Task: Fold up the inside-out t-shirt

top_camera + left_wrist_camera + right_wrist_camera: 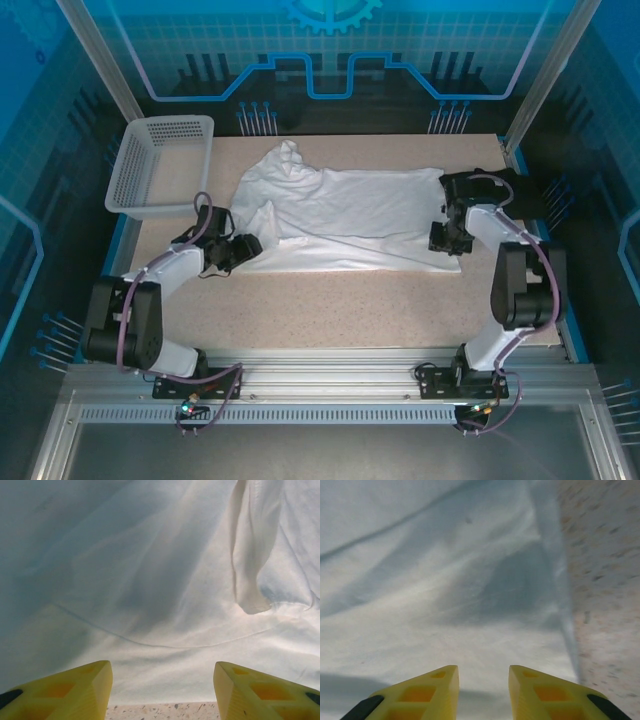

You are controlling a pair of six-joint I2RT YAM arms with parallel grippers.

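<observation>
T-shirt point(340, 215), white and creased, lies spread across the middle of the counter point(350, 300), reaching from one gripper to the other.

Closest to me, the left gripper point(243, 247) sits low at the cloth's near edge. In its wrist view the left gripper point(162, 680) has its yellow fingers point(80, 690) held wide apart with nothing between them. A strip of bare counter point(165, 711) shows there, and the T-shirt point(160, 595) begins just ahead, with a fold hanging up ahead to the right. I'd say it is lined up to slip under that edge.

The right gripper point(447, 238) is over the other end. Its wrist view shows the right gripper point(483, 672) with a narrower gap and no cloth pinched in it. The T-shirt point(445, 580) runs flat below and ahead, and its edge meets counter point(605, 580) just to the right. That looks like a stance for taking a corner so both ends can lift together.

Far beyond the left gripper stands a white basket point(128, 175).
</observation>
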